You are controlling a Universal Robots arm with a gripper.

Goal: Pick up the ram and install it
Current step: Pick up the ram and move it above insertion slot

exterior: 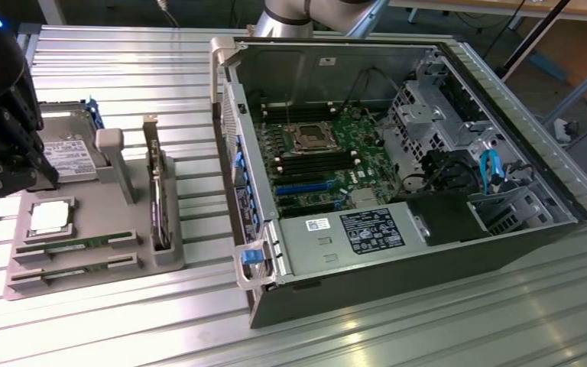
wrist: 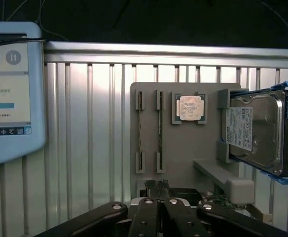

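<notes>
Long, thin ram (exterior: 77, 244) (green)

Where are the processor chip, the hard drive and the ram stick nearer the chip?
processor chip (wrist: 190, 107), wrist view, centre of its lid.
hard drive (wrist: 255, 129), wrist view, middle of its metal cover.
ram stick nearer the chip (exterior: 77, 243), exterior view, middle of its length.

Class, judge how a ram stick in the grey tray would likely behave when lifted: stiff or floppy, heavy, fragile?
The ram stick is a thin board, so probably stiff and light. It seems to sit on edge in slots of the grey tray, so sideways pushing may strain it; lifting straight up looks safer.
</notes>
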